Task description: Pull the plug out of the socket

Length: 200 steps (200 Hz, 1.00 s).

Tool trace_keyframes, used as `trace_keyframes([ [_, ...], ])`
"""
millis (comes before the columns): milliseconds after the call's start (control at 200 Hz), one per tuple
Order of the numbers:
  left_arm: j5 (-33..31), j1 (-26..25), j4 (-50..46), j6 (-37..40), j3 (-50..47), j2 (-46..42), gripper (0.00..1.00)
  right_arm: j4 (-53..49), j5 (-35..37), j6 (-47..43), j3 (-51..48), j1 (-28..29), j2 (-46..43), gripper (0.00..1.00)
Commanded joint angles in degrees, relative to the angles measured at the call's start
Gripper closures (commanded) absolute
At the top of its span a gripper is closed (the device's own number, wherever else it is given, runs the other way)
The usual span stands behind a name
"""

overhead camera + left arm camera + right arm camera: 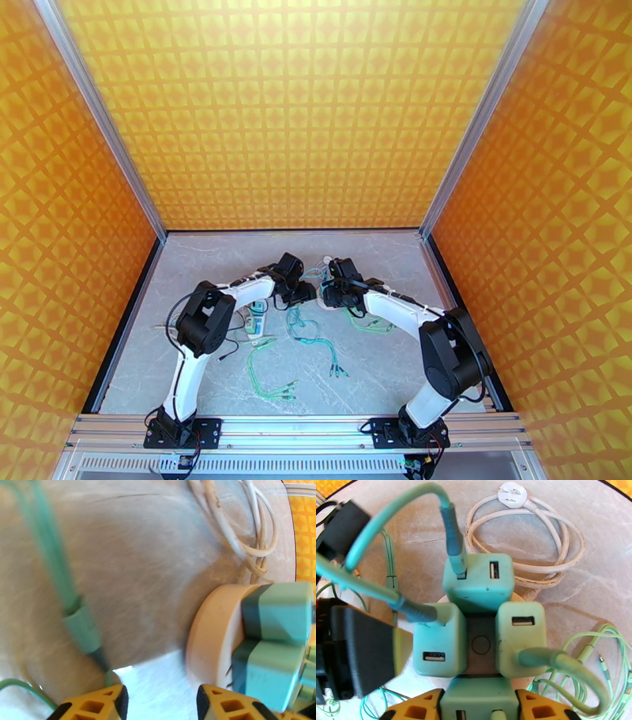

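A round cream socket hub carries several teal plugs with teal cables around a dark centre button. My right gripper hangs right over the hub. Its yellow fingers press on both sides of the nearest teal plug, so it is shut on that plug. My left gripper is open and low over the table, its right finger beside the hub's cream base. In the top view both grippers, left and right, meet at the table's middle.
A coiled white cord with a bare plug lies behind the hub. Loose green cables sprawl over the marble table, and a small white device lies beside the left arm. Orange walls close in on three sides.
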Motion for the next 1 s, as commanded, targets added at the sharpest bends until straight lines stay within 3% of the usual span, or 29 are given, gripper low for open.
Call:
trace_keyframes([
  [0,2.7,1.1,6.2,-1.5,-1.8,-4.8,0.48,4.8,-4.3,1.0,-0.9,-1.4,-3.2,0.75],
  [185,9.7,1.2,20.3,-5.7,-6.5,-6.2,0.4,5.0,-4.9,-0.3,-1.7,-1.6,-3.1,0.74],
  [600,11.0,-0.6,15.0,-3.1,-2.6,-1.4,0.38,5.1,-5.0,-1.9,-1.6,-1.5,-3.1,0.74],
  [995,11.4,1.2,26.4,-9.8,-9.3,-2.3,0.34,6.2,-4.7,-4.6,-4.4,-1.6,-3.8,0.74],
])
